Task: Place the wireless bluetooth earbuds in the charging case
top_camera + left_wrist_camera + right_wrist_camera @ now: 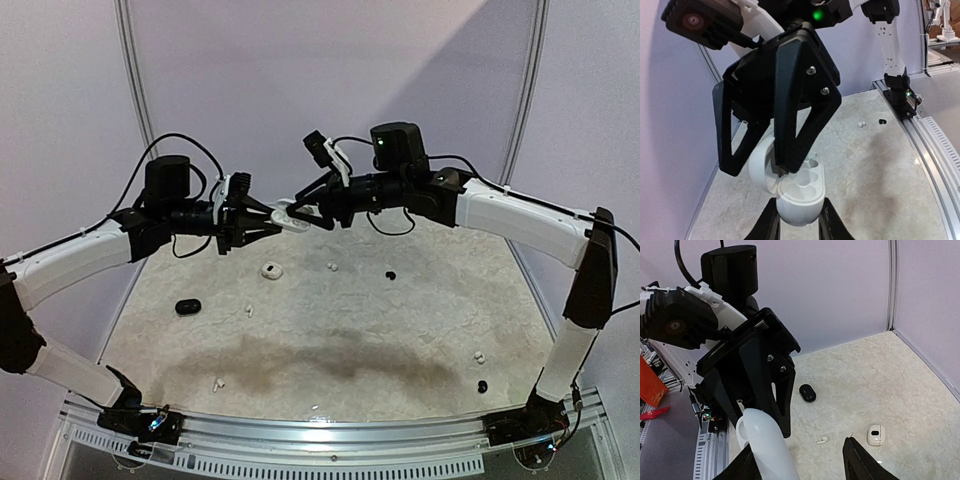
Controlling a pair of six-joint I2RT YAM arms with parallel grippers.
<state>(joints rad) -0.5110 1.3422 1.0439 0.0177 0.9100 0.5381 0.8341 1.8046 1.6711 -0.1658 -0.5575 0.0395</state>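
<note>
Both arms are raised and meet above the table's far middle. My left gripper (272,222) (799,226) is shut on the body of an open white charging case (797,202) (290,218), whose sockets show no buds. The case's open lid (759,161) (765,440) sits between the fingers of my right gripper (303,212) (802,465), resting against one; the jaws stand wide apart. Loose earbuds lie on the table: white ones (249,311) (216,382) (332,267) (479,357) (822,440) and black ones (390,274) (482,386).
A second white case (272,270) (875,435) and a black case (187,306) (807,393) lie on the marbled table (350,330) below the grippers. A metal rail (330,430) runs along the near edge; purple walls close the back and sides.
</note>
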